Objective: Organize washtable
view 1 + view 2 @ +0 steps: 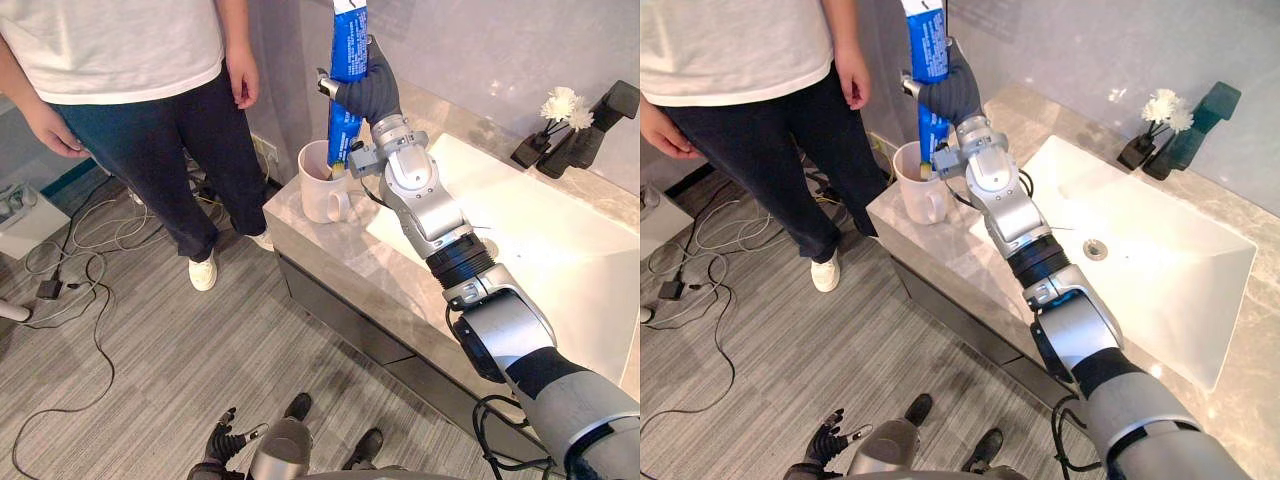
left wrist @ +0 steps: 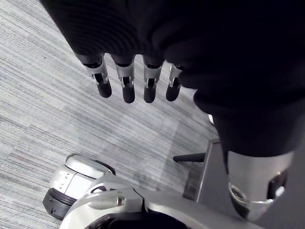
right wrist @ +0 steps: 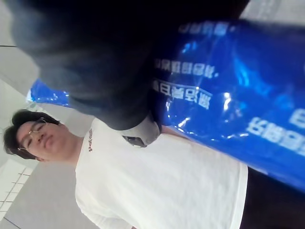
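My right hand (image 1: 372,90) is raised at the far left corner of the washtable (image 1: 330,255), shut on a blue toothpaste tube (image 1: 348,55). The tube stands upright, and its lower end reaches the mouth of a white mug (image 1: 322,185) on that corner. In the right wrist view the tube (image 3: 238,95) lies across the hand's dark cover. My left hand (image 2: 124,81) hangs low over the floor with relaxed fingers and holds nothing; it also shows at the bottom edge of the left eye view (image 1: 222,440).
A person (image 1: 150,60) in a white shirt stands close to the counter's left end. A white sink basin (image 1: 560,250) fills the counter's middle. A small vase of white flowers (image 1: 558,112) and a dark holder (image 1: 598,125) stand at the back. Cables (image 1: 70,270) lie on the floor.
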### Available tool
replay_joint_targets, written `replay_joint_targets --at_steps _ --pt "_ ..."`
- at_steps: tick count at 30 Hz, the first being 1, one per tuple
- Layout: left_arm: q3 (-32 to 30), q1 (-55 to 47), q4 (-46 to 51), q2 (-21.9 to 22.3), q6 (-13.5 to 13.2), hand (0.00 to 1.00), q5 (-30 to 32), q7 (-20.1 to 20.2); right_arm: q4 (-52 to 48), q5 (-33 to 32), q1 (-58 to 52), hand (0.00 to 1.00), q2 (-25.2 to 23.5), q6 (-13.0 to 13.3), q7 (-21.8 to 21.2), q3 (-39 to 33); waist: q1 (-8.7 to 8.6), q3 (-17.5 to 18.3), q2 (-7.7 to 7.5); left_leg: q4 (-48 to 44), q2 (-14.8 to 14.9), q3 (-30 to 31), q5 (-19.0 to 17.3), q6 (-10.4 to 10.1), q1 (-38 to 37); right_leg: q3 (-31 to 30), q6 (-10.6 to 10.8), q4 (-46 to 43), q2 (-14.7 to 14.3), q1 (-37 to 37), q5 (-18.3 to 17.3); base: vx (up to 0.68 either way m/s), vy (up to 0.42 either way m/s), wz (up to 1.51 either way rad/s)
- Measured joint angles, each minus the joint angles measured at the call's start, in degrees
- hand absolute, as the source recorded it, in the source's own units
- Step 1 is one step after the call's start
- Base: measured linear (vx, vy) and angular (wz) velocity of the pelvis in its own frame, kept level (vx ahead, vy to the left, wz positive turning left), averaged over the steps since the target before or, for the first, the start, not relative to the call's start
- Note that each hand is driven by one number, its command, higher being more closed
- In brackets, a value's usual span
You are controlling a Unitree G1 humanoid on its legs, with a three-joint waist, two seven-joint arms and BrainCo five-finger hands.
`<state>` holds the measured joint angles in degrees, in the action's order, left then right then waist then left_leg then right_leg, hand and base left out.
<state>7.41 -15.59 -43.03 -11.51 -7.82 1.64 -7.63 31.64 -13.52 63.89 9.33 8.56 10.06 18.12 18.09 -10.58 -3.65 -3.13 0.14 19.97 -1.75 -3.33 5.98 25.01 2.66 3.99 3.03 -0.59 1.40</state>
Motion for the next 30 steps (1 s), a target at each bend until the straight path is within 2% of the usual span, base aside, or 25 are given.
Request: replay_joint_targets --at_steps 3,25,26,30 --pt "0.0 0.0 -0.5 0.0 0.0 0.00 -0.6 0.0 3.1 0.8 1.8 1.00 -0.2 -0.2 0.0 0.3 0.08 0.0 -0.01 0.0 0.0 0.1 0.0 0.0 0.2 0.1 0.0 0.0 0.0 0.1 0.0 0.00 0.000 0.00" --pt "1.0 0.0 -0.8 -0.5 -0.2 0.00 -3.3 -0.2 4.2 2.8 1.9 1.00 -3.3 -0.2 1.1 1.0 0.09 -1.5 0.21 0.1 0.7 -0.2 0.0 -0.1 0.3 -0.1 -0.1 -1.0 0.0 0.9 -0.7 0.00 0.000 0.00" --pt "1.0 0.0 -0.8 -0.5 -0.3 0.00 -3.3 -0.2 4.2 2.9 1.9 0.00 -3.4 -0.2 1.2 1.1 0.10 -1.8 0.26 0.1 0.7 -0.2 0.0 -0.1 0.3 -0.1 -0.1 -1.0 0.0 0.9 -0.7 0.00 0.000 0.00" --pt "1.0 0.0 -0.8 -0.5 -0.3 0.00 -3.3 -0.2 4.4 3.3 1.9 0.00 -3.3 -0.3 1.2 2.1 0.03 -2.4 0.36 0.1 0.8 -0.2 0.0 -0.1 0.3 -0.2 -0.2 -1.3 0.0 1.0 -0.8 0.00 0.000 0.00"
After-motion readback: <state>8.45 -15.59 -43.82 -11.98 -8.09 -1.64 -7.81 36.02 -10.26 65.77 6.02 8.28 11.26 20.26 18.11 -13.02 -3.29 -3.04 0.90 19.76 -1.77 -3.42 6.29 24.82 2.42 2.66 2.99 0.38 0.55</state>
